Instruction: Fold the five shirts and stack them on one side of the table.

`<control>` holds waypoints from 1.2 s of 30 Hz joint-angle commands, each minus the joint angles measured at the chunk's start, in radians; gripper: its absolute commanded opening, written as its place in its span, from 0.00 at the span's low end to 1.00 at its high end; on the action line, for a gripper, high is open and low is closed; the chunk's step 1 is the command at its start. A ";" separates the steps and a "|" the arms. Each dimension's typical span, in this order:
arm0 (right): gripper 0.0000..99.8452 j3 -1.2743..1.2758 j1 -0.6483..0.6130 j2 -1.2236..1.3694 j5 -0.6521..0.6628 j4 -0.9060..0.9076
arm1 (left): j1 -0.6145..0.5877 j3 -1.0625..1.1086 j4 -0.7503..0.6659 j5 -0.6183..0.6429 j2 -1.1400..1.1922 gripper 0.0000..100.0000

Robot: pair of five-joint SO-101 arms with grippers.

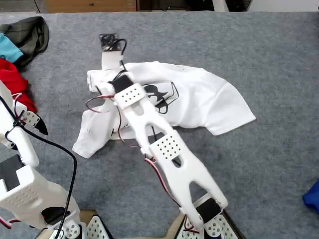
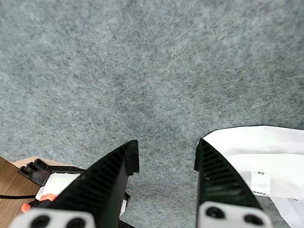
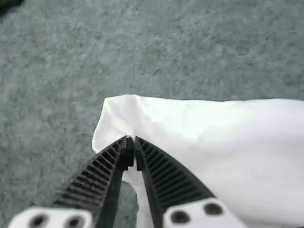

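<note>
One white shirt [image 1: 199, 94] with a black print is lying rumpled around the middle of the grey tabletop [image 1: 259, 45], its broad part spreading toward 3 o'clock. The right hand [image 3: 130, 142] is pinching a corner fold of that shirt between closed fingers, at the shirt's 10 o'clock edge, and the right arm [image 1: 164, 144] is stretching over the cloth from 6 o'clock. The left hand [image 2: 166, 142] is hanging with its fingers partly open, gripping nothing, above bare tabletop off the shirt's 8 o'clock side. A labelled hem of the shirt is showing just beside one finger. At 10 o'clock on the tabletop a heap [image 1: 15, 74] of red, teal and dark garments is sitting, and a blue cloth [image 1: 312, 197] is peeking in at 4 o'clock.
</note>
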 commanded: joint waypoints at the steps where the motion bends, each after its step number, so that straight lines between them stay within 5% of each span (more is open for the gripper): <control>1: 0.01 -0.137 0.045 -0.038 -0.011 0.025 | 0.008 0.000 0.009 -0.003 -0.035 0.20; 14: 0.01 -0.248 0.216 -0.168 -0.014 0.284 | 0.015 -0.002 0.009 -0.044 -0.035 0.20; 26: 0.01 -0.248 0.280 -0.294 -0.006 0.551 | 0.216 0.129 0.009 -0.086 -0.035 0.20; 36: 0.01 -0.240 0.311 -0.300 -0.009 0.569 | 0.351 0.166 0.009 -0.017 -0.035 0.21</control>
